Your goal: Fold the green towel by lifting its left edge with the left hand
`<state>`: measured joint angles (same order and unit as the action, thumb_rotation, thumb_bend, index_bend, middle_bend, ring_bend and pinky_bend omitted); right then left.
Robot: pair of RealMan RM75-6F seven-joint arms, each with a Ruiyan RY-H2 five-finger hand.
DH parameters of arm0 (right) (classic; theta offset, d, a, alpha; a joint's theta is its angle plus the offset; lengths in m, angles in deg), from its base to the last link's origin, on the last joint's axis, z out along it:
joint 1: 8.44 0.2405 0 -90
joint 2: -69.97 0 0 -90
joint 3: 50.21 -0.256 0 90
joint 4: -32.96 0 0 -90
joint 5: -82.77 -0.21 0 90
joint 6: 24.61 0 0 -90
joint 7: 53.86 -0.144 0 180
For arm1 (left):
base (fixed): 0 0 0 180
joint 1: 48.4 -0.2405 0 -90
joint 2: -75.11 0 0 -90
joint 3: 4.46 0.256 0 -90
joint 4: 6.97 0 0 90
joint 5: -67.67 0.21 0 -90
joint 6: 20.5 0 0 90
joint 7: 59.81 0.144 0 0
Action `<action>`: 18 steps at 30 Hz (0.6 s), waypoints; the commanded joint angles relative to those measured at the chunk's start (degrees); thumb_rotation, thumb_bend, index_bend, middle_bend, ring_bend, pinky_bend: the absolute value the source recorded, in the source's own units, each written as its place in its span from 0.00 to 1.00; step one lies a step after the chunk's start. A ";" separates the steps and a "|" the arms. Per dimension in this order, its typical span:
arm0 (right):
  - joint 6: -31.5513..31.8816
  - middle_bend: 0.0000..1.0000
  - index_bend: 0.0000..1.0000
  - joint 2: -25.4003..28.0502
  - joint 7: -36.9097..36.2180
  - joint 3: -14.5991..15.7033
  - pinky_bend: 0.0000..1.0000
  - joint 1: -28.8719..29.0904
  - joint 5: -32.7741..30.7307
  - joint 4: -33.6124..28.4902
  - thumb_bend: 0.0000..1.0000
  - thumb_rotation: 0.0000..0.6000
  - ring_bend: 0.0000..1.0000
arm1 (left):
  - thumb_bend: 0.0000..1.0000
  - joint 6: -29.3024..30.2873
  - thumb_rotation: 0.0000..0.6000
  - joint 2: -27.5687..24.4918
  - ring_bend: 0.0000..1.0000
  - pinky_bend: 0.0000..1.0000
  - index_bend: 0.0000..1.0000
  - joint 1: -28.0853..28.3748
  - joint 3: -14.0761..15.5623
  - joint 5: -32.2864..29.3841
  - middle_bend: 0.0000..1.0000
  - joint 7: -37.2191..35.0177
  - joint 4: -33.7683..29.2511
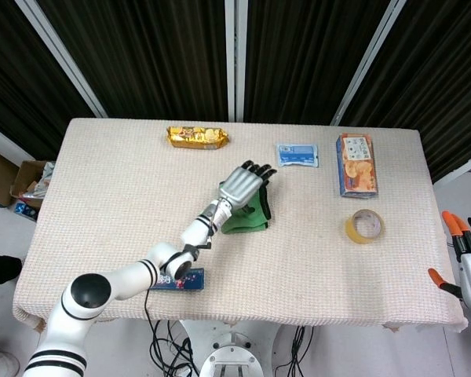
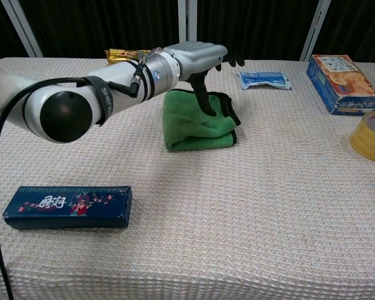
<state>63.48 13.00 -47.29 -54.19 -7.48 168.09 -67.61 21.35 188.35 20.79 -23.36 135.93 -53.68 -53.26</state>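
Note:
The green towel [image 1: 249,221] [image 2: 197,129] lies folded in a thick bundle near the table's middle. My left hand [image 1: 242,185] [image 2: 192,58] hovers flat over it with the fingers stretched out toward the far side. Only the thumb [image 2: 204,99] points down, and its tip reaches the towel's top layer. It grips nothing. In the head view the hand covers the towel's far part. My right hand [image 1: 469,265] stays off the table's right edge, fingers apart and empty.
A gold snack packet [image 1: 197,137] [image 2: 122,55], a blue-white pouch [image 1: 297,155] [image 2: 264,79] and a cracker box [image 1: 356,163] [image 2: 342,75] line the far side. A tape roll [image 1: 364,226] [image 2: 370,135] sits right. A dark blue box [image 1: 184,279] [image 2: 67,207] lies near the front left.

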 commanded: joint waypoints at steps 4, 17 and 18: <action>-0.56 0.10 0.03 0.17 -0.69 -0.24 0.00 0.40 -0.12 0.28 0.08 1.00 0.00 | 0.04 6.81 1.00 -12.67 0.18 0.15 0.11 -8.33 -1.80 -3.49 0.10 2.52 -13.93; -5.64 0.11 0.06 3.00 -8.48 0.26 0.00 2.22 -0.62 0.76 0.09 1.00 0.00 | 0.04 29.70 1.00 -42.74 0.18 0.15 0.20 -35.73 9.32 -0.63 0.13 8.62 -36.58; -5.78 0.11 0.06 2.90 -9.65 0.29 0.00 2.39 -0.25 0.99 0.09 1.00 0.00 | 0.04 31.93 1.00 -44.42 0.18 0.15 0.20 -38.26 10.68 0.25 0.13 7.98 -37.90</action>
<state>58.32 15.77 -55.05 -53.97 -5.52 167.37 -67.11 47.15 149.04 -10.92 -17.17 133.32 -45.35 -86.24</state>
